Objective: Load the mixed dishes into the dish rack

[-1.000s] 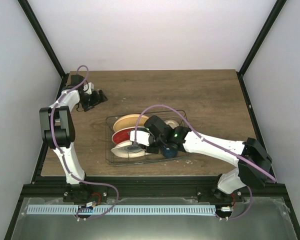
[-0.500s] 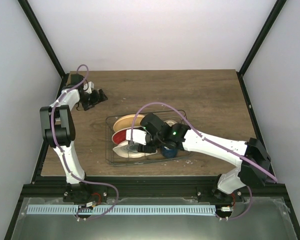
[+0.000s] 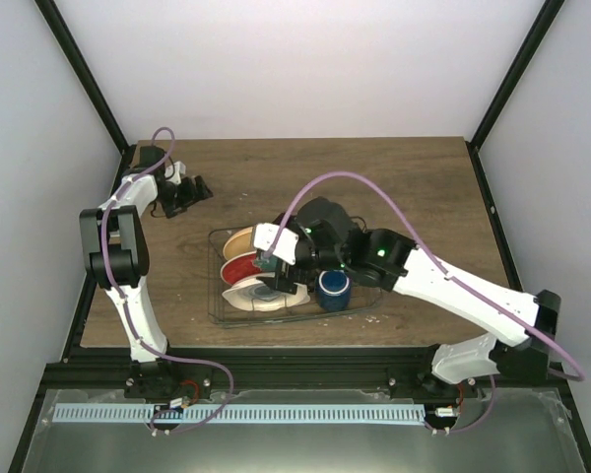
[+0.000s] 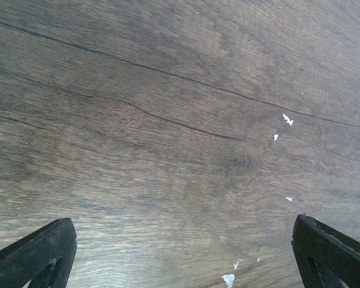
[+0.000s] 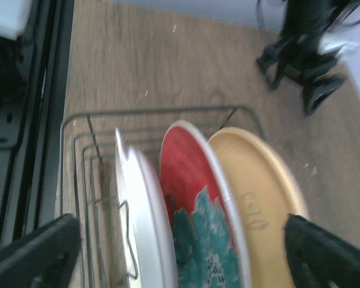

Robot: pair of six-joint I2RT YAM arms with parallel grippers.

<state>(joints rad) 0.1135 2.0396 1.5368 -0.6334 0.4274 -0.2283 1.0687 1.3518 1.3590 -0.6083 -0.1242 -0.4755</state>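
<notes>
The wire dish rack [image 3: 214, 286] sits mid-table. Three plates stand on edge in its left half: orange-yellow [image 3: 238, 239], red with a teal pattern [image 3: 240, 267], and white [image 3: 246, 295]. A dark blue mug [image 3: 333, 287] stands in the rack to their right. My right gripper [image 3: 279, 274] hovers open just over the plates' right ends, holding nothing. In its wrist view the white plate [image 5: 141, 204], red plate [image 5: 195, 198] and orange-yellow plate [image 5: 258, 180] fill the gap between the right gripper's [image 5: 180, 258] fingers. My left gripper [image 3: 189, 194] rests open at the far left, over bare wood [image 4: 180, 120].
The rack's wire rim [image 5: 84, 144] lies close to the table's near edge, where a black frame rail [image 5: 24, 120] runs. The left arm [image 5: 306, 54] stands to the left of the rack. Black corner posts [image 3: 79, 79] flank the wooden table [image 3: 424, 187].
My right gripper has opened, let go of the white plate, and lifted away over the plates as its arm swung up and right. The left arm has not moved.
</notes>
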